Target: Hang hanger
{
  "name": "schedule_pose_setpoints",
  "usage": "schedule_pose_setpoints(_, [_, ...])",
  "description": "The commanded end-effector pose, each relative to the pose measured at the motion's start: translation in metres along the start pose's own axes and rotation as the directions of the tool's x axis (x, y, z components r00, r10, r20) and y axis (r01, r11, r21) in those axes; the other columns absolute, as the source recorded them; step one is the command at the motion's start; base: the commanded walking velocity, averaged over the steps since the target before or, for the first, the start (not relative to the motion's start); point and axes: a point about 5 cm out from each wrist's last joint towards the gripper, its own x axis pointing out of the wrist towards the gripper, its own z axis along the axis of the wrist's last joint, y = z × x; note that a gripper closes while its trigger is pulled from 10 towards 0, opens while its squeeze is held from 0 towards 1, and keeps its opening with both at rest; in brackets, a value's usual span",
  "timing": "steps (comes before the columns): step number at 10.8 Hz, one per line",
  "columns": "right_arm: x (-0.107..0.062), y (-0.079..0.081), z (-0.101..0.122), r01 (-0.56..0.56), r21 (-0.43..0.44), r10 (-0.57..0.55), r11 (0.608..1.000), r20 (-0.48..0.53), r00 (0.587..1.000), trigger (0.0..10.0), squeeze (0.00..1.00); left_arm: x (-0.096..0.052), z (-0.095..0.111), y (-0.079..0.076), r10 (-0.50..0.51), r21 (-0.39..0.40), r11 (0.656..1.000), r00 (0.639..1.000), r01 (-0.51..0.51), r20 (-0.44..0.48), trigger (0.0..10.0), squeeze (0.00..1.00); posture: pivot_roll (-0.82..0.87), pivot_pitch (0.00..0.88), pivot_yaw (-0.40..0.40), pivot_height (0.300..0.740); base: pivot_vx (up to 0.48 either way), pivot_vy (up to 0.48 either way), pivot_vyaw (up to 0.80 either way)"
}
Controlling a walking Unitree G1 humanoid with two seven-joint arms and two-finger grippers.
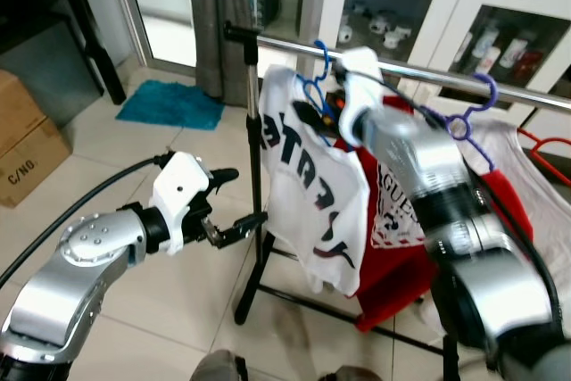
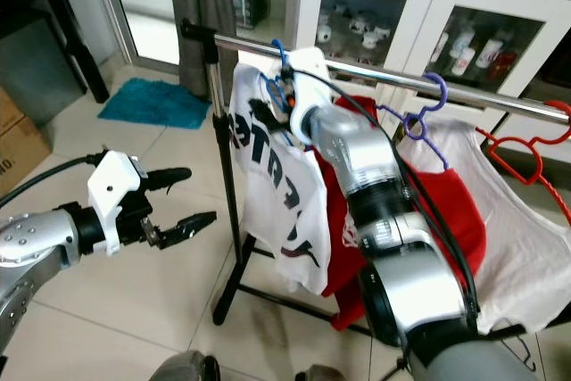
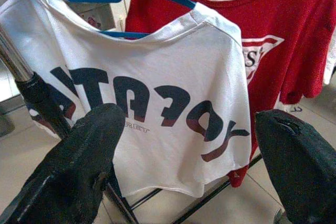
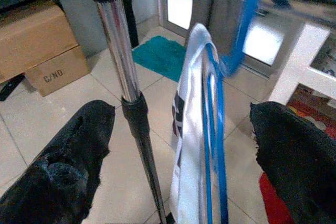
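Head eyes: looking down, sharing the clothes rail (image 1: 419, 73).
Left wrist: facing the white shirt (image 3: 157, 103) closely.
Right wrist: viewing the blue hanger (image 4: 218, 124) edge-on.

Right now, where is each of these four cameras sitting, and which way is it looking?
Left eye view: on the head, looking forward and down at the clothes rail; both silver arms show.
Right eye view: beside it on the head, same scene, slightly shifted.
Left wrist view: on the left arm, looking along the open left gripper at the white T-shirt.
Right wrist view: on the right arm, looking along the open right gripper at the blue hanger.
Shared: all four show the white T-shirt on the blue hanger.
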Motion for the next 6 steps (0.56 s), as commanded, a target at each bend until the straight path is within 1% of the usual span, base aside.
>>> schedule_pose_setpoints(1, [0.002,-0.002,0.002,0.004,-0.028,-0.005,1.000,-0.013,1.000,10.0,0.00,0.001,0.005,0.000,-0.015,0.018,1.000,1.000,0.015,0.002,10.0,0.00,0.02,0.000,-0.031,0.740,0.000,0.000,0.00])
schedule_pose_setpoints(2, [0.006,-0.006,0.005,0.044,-0.053,-0.047,0.998,-0.068,0.997,6.5,0.00,0.001,0.005,-0.001,-0.019,0.020,1.000,1.000,0.019,-0.002,10.0,0.00,0.02,0.000,-0.034,0.740,0.000,0.000,0.00])
schedule_pose_setpoints(3, [0.008,-0.011,0.005,0.071,-0.046,-0.076,0.996,-0.120,0.990,3.4,0.00,0.002,0.005,-0.002,-0.022,0.018,1.000,1.000,0.022,-0.003,10.0,0.00,0.02,0.000,-0.043,0.740,0.000,0.000,0.00])
schedule_pose_setpoints(4, [0.008,-0.014,0.006,0.087,-0.019,-0.089,0.996,-0.153,0.984,0.3,0.00,0.002,0.004,-0.003,-0.024,0.018,1.000,1.000,0.024,-0.004,10.0,0.00,0.02,0.000,-0.043,0.740,0.000,0.000,0.00])
schedule_pose_setpoints(5, [0.009,-0.016,0.009,0.097,0.001,-0.096,0.995,-0.150,0.984,0.0,0.00,0.003,0.004,-0.004,-0.025,0.017,1.000,1.000,0.025,-0.004,10.0,0.00,0.02,0.000,-0.047,0.740,0.000,0.000,0.00])
schedule_pose_setpoints(6, [0.010,-0.017,0.007,0.104,0.023,-0.098,0.994,-0.185,0.978,0.0,0.00,0.003,0.004,-0.004,-0.026,0.016,1.000,1.000,0.026,-0.004,10.0,0.00,0.02,0.000,-0.049,0.740,0.000,0.000,0.00])
